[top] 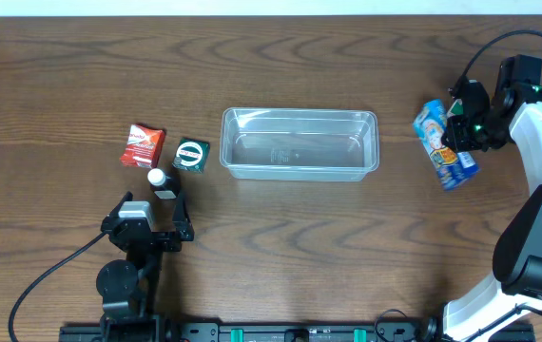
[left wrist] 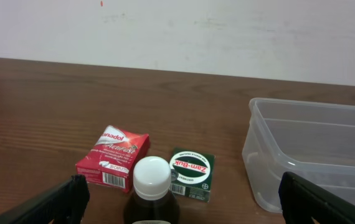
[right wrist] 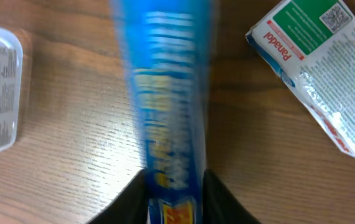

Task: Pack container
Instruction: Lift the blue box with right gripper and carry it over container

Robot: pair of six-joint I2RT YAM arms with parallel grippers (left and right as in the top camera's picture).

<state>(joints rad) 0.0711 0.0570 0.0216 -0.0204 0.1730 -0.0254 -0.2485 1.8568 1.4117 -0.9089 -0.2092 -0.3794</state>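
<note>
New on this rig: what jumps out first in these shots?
The blue packet stands out first, pinched in the right gripper at the table's right side. Mid-table sits the clear container, with nothing in it. At the left, the open left gripper faces a white-capped bottle, a red box and a green box.

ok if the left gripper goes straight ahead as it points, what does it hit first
Most likely the white-capped bottle, dead ahead between the open fingers of the left gripper; the red box and green box lie behind it.
</note>
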